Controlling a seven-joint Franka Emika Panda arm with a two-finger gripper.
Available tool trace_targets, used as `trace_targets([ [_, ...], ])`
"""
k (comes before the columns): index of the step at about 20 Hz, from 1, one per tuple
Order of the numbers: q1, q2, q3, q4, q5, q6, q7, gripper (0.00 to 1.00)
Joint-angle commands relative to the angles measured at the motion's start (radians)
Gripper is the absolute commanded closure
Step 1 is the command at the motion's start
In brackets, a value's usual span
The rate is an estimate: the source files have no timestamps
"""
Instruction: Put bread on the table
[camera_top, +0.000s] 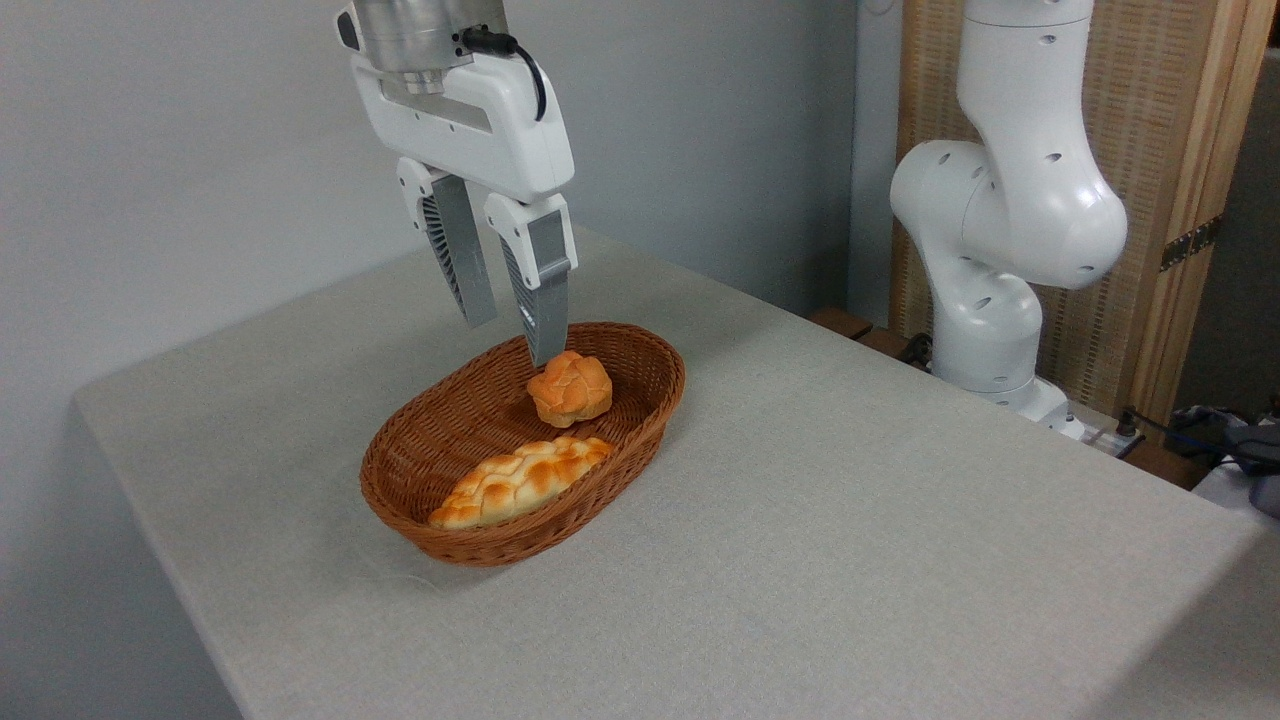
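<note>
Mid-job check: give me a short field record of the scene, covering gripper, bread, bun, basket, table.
gripper: open, empty, above the far end of the basket
bread: lying in the near half of the basket, not gripped
bun: in the far half of the basket, well below the fingertips
basket: oval wicker, on the table
table: grey, bread not yet on it

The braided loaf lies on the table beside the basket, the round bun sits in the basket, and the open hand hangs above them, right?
Not quite. In the camera view the braided loaf lies inside the basket, at its near end, not on the table. The round bun does sit in the basket, and the open hand hangs above.
</note>
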Motion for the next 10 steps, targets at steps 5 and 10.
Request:
trace_targets([
  [5,0.007,-0.013,0.001,-0.012,-0.010,0.005,0.017,0.00],
  [10,0.007,-0.011,0.001,-0.013,-0.013,0.007,0.017,0.00],
])
